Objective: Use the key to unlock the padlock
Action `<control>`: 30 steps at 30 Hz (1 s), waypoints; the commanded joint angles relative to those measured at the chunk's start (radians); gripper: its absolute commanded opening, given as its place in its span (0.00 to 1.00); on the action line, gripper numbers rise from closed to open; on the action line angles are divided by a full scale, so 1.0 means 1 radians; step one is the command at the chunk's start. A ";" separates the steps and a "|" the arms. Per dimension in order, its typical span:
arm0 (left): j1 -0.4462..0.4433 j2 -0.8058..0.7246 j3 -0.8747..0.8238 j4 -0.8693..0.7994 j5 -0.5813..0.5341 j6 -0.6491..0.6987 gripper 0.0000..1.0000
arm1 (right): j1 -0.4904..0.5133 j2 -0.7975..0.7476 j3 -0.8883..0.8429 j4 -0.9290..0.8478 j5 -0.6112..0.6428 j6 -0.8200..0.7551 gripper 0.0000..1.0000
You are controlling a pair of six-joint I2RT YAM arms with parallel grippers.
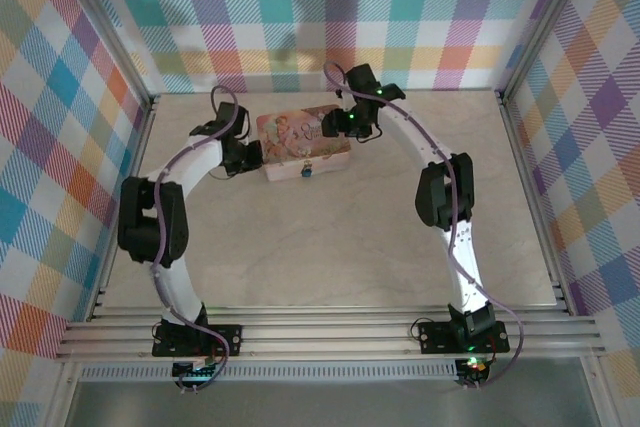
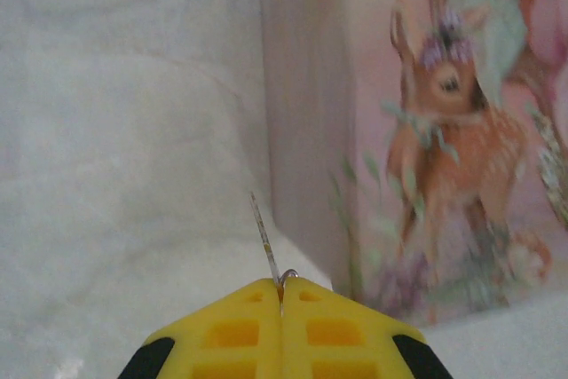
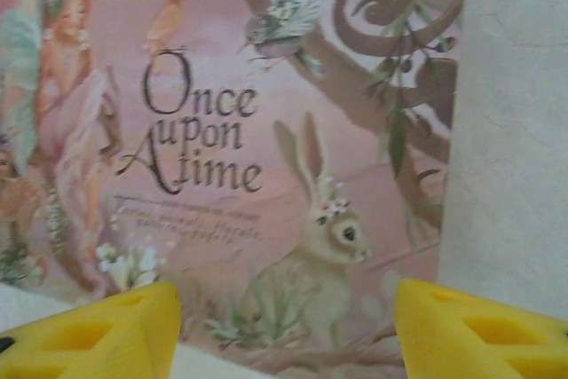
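Left gripper (image 2: 282,297) clamps shut on the key (image 2: 264,241), its shaft running straight out past the fingertips beside the tin box (image 2: 444,130) corner; right gripper (image 3: 288,326) gapes wide above it.

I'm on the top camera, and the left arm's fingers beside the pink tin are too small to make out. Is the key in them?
Observer: Yes. In the left wrist view, the left fingers are shut on the key. Its thin shaft pokes out past the yellow tips, near a corner of the tin.
Operator: And what are the right fingers doing?
Observer: In the right wrist view, the right fingers are open with nothing between them. They point at the tin's lid, where a rabbit sits under the words "Once upon a time".
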 commanded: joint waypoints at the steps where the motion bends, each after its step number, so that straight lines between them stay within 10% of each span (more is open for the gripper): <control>1: 0.002 0.074 0.107 -0.090 -0.029 0.053 0.00 | -0.021 0.048 0.062 -0.099 -0.007 -0.034 0.65; 9: -0.055 0.152 0.167 -0.101 0.007 0.067 0.00 | -0.025 0.039 -0.041 -0.068 -0.123 -0.086 0.60; 16: -0.158 0.098 0.087 -0.048 0.015 0.048 0.00 | -0.025 -0.196 -0.480 0.165 -0.190 -0.092 0.54; 30: -0.331 -0.081 -0.168 0.097 -0.027 -0.051 0.00 | -0.026 -0.606 -0.928 0.158 0.000 -0.001 0.64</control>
